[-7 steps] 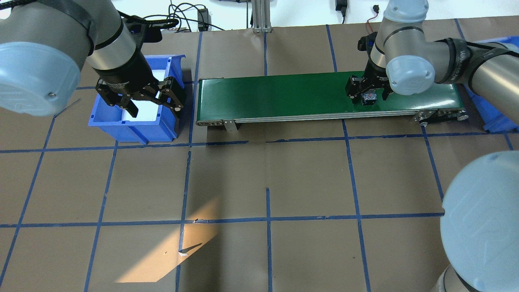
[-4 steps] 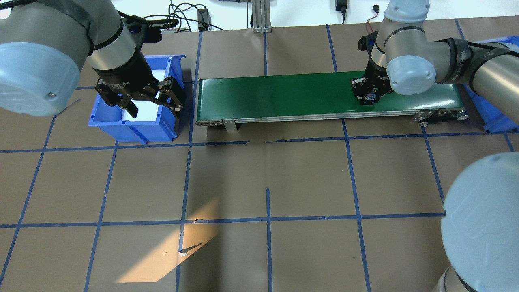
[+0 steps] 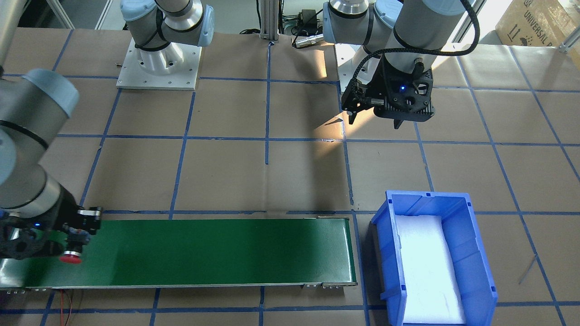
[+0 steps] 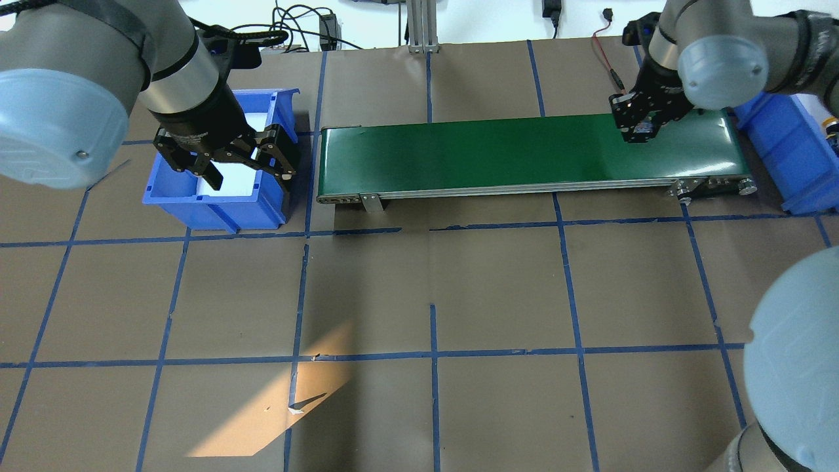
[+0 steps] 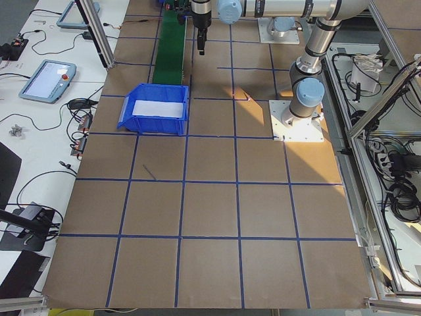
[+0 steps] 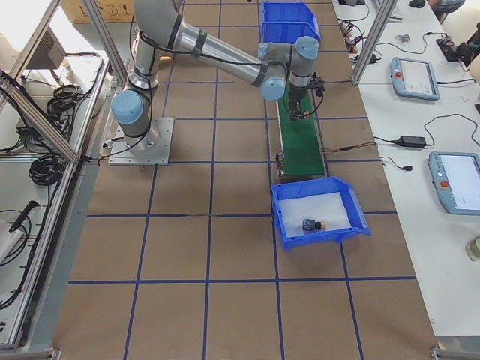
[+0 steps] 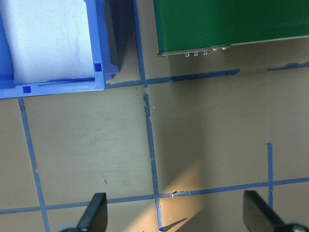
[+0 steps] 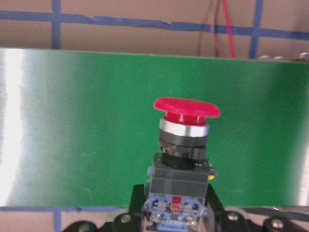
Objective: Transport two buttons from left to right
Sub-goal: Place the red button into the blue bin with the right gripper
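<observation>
The red button (image 8: pixel 186 135), a red mushroom cap on a black-grey body, is held in my right gripper (image 4: pixel 642 128), which is shut on its body just above the right end of the green conveyor belt (image 4: pixel 491 154). It also shows in the front view (image 3: pixel 70 258). The yellow button (image 6: pixel 310 224) lies in the right blue bin (image 6: pixel 352 214). My left gripper (image 4: pixel 248 172) is open and empty above the table in front of the left blue bin (image 4: pixel 216 206), which shows only white foam.
The right bin (image 4: pixel 780 151) stands just past the belt's right end. The belt's left end (image 7: pixel 193 29) lies close to the left bin (image 7: pixel 58 87). Brown paper with blue tape lines (image 4: pixel 432 354) covers the table.
My right gripper closed on the red button on the belt, then lifted it and carried it right and farther back, toward the right bin. The left arm has not moved.
</observation>
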Tool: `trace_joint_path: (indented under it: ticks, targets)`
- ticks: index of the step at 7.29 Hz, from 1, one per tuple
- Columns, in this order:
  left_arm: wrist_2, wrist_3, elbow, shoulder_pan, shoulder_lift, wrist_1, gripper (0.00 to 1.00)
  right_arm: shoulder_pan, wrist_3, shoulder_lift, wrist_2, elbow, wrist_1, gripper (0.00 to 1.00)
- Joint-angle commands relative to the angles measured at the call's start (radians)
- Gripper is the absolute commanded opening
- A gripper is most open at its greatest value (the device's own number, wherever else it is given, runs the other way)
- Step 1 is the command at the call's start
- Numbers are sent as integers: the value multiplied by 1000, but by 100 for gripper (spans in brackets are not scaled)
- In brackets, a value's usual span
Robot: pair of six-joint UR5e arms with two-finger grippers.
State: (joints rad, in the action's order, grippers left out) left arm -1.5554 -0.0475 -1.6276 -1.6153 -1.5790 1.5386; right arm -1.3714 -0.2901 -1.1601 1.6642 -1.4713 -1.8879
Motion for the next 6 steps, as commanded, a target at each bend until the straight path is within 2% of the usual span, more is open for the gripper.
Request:
trace_joint_path:
  ticks: [1,2,4,5,6]
  targets:
    - [0,0,0,0,0,0,100,149,-247,-26,51,115,134,20]
    - [0,0,0,0,-1,0,100,249,-368,-24,39,138,139,20]
    - [0,0,-2,0,-3,0,100,409,-521,-6,-47,167,139,20]
    - [0,0,-2,0,-4,0,100,460,-571,29,-96,193,136,20]
    - [0,0,-2,0,-4,0,100,471,-592,93,-100,233,125,21]
